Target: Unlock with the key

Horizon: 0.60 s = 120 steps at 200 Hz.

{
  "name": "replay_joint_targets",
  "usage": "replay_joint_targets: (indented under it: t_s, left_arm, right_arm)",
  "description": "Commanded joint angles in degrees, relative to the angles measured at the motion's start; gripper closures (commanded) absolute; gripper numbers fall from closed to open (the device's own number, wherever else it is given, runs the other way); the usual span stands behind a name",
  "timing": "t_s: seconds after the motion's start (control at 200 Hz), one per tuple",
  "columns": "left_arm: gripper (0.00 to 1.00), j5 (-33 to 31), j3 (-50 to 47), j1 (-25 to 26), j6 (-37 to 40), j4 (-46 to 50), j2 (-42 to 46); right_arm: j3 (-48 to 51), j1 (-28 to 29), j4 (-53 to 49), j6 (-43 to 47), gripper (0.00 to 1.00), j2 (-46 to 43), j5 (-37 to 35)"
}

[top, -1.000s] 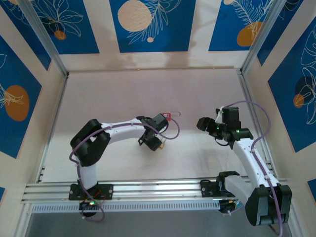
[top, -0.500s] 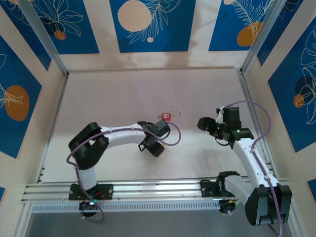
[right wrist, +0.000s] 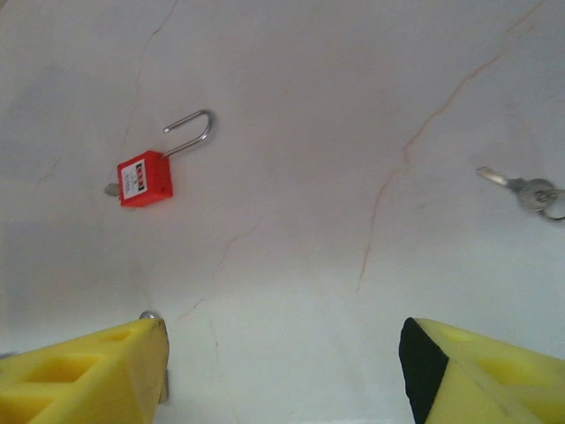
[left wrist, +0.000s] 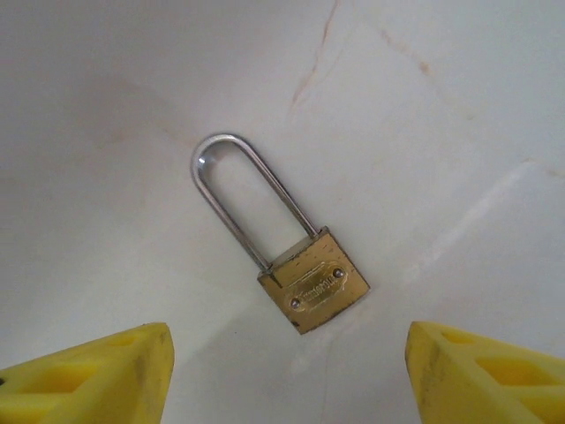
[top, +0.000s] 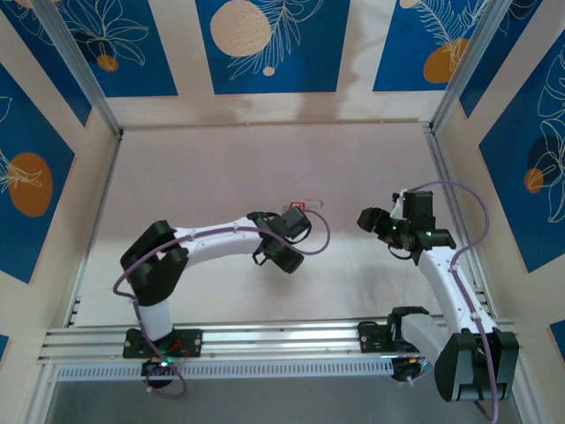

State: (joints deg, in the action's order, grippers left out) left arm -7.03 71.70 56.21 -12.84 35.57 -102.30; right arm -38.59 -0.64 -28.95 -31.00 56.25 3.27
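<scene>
A small silver key [right wrist: 519, 187] on a ring lies flat on the table at the right of the right wrist view. Further left lies a red padlock [right wrist: 146, 178] [top: 297, 208] with a silver shackle; a small grey piece sticks out of its base. A brass padlock [left wrist: 313, 281] with a long silver shackle lies just ahead of my left gripper [left wrist: 287, 380] [top: 281, 258], which hovers over it open and empty. My right gripper [right wrist: 282, 371] [top: 364, 217] is open too, over bare table, well short of the key and the red padlock.
The white marbled tabletop [top: 221, 168] is walled by blue patterned panels. A metal rail [top: 265, 340] runs along the near edge by the arm bases. A small silver end [right wrist: 148, 314] peeks out beside my right gripper's left finger.
The left gripper has slid slightly right in the top view. The right gripper has shifted only slightly.
</scene>
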Motion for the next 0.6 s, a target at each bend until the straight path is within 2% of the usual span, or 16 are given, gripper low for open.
replay_joint_targets:
  t_s: [0.0,0.08,0.195,0.315,0.385,0.47,0.595]
  left_arm:
    - [0.29,-3.0,5.4,-2.5,2.2,4.0,8.5]
    - [0.26,-3.4,8.2,-5.6,3.4,5.3,11.9]
    - [0.25,-3.4,11.1,-10.1,4.4,4.6,13.7]
    - [0.26,2.0,9.5,-13.2,4.1,-1.4,14.9]
    - [0.25,6.7,5.4,-14.3,3.6,-7.3,16.7]
    - [0.24,10.9,0.4,-15.2,2.9,-12.8,18.7]
    - [0.22,11.4,-3.8,-15.2,1.2,-16.1,20.3]
  right_arm:
    - [-1.0,-2.7,1.2,-0.3,0.32,3.1,-2.0]
    - [-1.2,-5.5,2.7,-0.4,0.42,6.6,-2.3]
    - [-1.3,-9.2,5.1,-0.5,0.66,12.7,-1.9]
    - [-1.1,-12.5,6.6,-0.1,0.75,18.3,-0.2]
    - [-0.9,-14.0,7.5,-0.3,0.75,19.6,1.1]
    - [-1.6,-15.3,6.9,0.1,0.67,20.3,0.0]
    - [-2.1,-15.7,6.6,0.2,0.61,22.5,-0.1]
